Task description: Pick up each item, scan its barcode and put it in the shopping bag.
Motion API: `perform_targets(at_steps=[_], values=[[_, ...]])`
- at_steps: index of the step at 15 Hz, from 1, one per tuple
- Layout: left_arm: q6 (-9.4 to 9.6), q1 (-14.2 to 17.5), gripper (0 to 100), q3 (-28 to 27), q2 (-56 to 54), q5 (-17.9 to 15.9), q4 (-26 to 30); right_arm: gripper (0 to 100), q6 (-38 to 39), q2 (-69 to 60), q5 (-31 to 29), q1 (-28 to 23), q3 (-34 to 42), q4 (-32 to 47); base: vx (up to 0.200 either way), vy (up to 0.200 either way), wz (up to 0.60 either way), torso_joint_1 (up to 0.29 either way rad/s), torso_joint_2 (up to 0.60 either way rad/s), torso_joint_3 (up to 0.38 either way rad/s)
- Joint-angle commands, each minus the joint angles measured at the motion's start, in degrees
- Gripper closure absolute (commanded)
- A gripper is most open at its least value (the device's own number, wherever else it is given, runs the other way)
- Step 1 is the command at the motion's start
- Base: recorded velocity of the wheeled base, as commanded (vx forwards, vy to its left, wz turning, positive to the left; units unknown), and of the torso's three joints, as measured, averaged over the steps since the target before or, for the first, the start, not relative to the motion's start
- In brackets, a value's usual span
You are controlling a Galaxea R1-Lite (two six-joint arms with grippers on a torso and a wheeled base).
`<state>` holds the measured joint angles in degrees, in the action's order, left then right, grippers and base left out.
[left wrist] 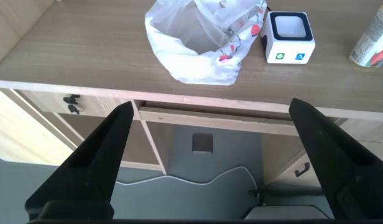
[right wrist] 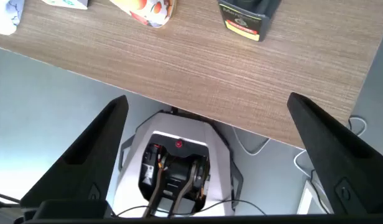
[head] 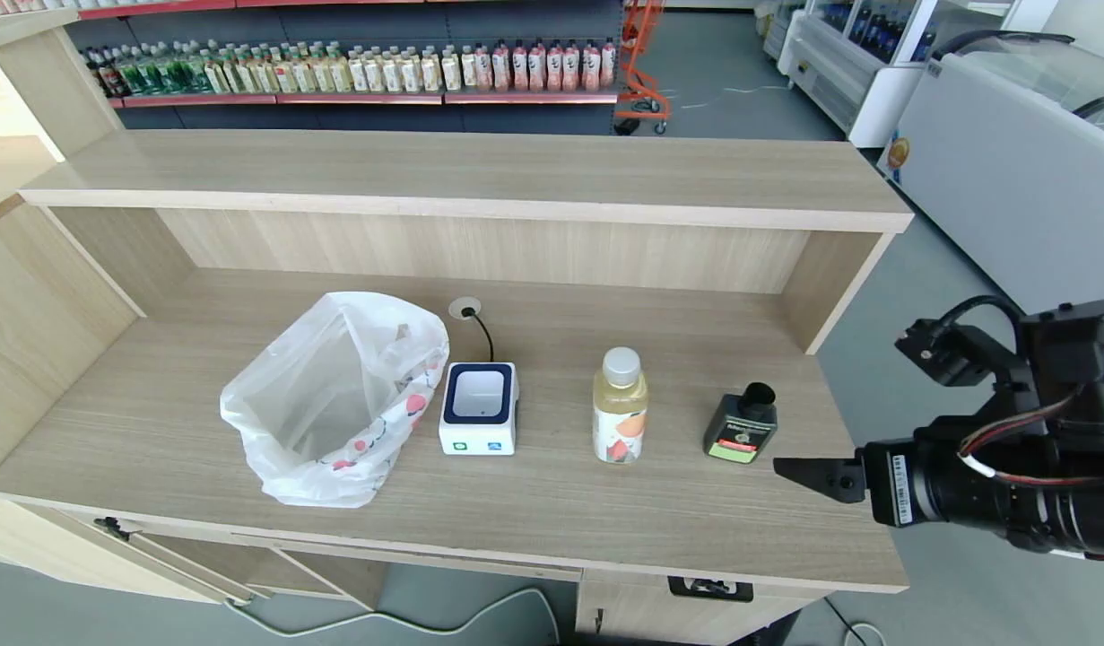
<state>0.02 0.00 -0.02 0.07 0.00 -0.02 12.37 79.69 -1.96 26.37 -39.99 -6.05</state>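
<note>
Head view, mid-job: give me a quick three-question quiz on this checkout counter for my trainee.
1. On the counter, what stands between the shopping bag and the drink bottle?
A. the scanner
B. a can
C. nothing
2. True or false: the drink bottle is already inside the shopping bag.
3. Fill in: the fingers of the left gripper and the right gripper are both ___.

Key: 1 A; 2 false, it stands upright on the counter; 3 open.
</note>
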Motion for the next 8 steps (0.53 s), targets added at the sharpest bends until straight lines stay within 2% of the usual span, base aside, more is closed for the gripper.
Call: perform_targets(at_steps=[1, 8], values=[[-0.02, 0.0, 0, 0.0, 0.0, 0.0, -0.1, 0, 3.4, 11.7, -3.3, 6.4, -1.9, -4.2, 0.000, 0.000, 0.00, 0.000, 0.00, 0.000], [-0.02, 0.0, 0, -0.1, 0.0, 0.0, 0.0, 0, 3.2, 26.8, -14.6, 12.0, -5.7, -15.9, 0.000, 0.000, 0.00, 0.000, 0.00, 0.000]])
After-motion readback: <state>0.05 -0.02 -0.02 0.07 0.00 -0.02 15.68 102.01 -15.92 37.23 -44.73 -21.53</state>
